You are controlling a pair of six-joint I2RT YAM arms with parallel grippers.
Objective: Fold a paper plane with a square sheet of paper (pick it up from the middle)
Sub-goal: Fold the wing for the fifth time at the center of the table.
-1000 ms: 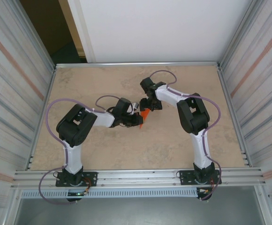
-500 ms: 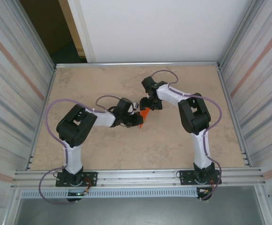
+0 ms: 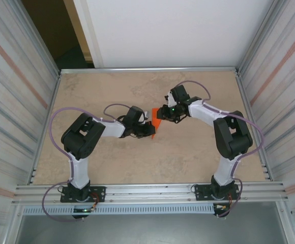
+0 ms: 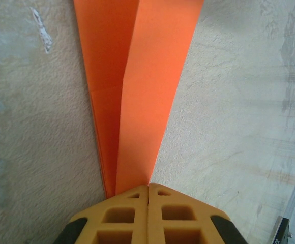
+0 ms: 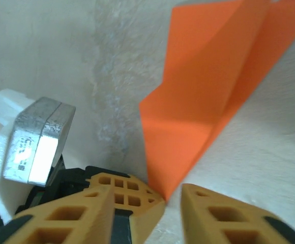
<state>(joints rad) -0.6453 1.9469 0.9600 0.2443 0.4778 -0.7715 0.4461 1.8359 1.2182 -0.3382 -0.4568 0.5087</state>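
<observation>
Since the earlier frame the right arm [image 3: 231,137] has swung outward to the right, so its elbow lies farther from the paper plane [image 3: 156,125]. Its fingers remain at the plane, over the middle of the desk [image 3: 137,168]. Left gripper [image 4: 148,187]: fingers pressed together on the plane's narrow end, with the creased orange layers widening away from them close above the desk surface. Right gripper [image 5: 172,195]: fingers a narrow gap apart, with a pointed corner of the plane at the mouth of that gap. In the top view the two grippers meet the plane from opposite sides.
</observation>
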